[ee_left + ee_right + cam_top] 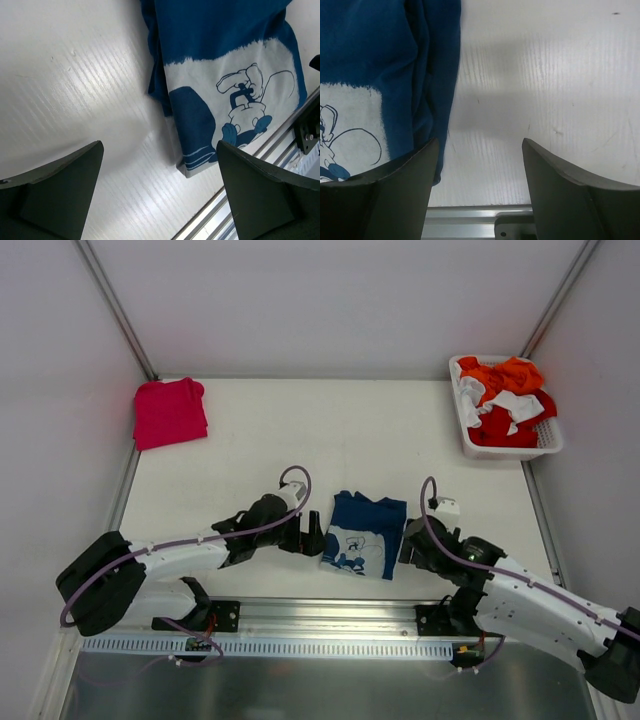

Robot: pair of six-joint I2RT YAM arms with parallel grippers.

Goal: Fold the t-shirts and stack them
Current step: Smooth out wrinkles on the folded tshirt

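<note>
One red t-shirt (pixel 170 412) overhead only, navy t-shirt (pixel 365 533) everywhere

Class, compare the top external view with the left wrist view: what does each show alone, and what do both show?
Top view only: the pinkish-red t-shirt, folded, far left; the white basket of clothes, far right; the right gripper. Left wrist only: the cartoon print in clear detail. Both: the left gripper with its jaws open and empty; the folded navy t-shirt on the table.

Folded navy t-shirt (pixel 363 534), cartoon print up, flat between left fingers (pixel 312 537) and right fingers (pixel 408 543), folded magenta t-shirt (pixel 169 411) far beyond.
</note>
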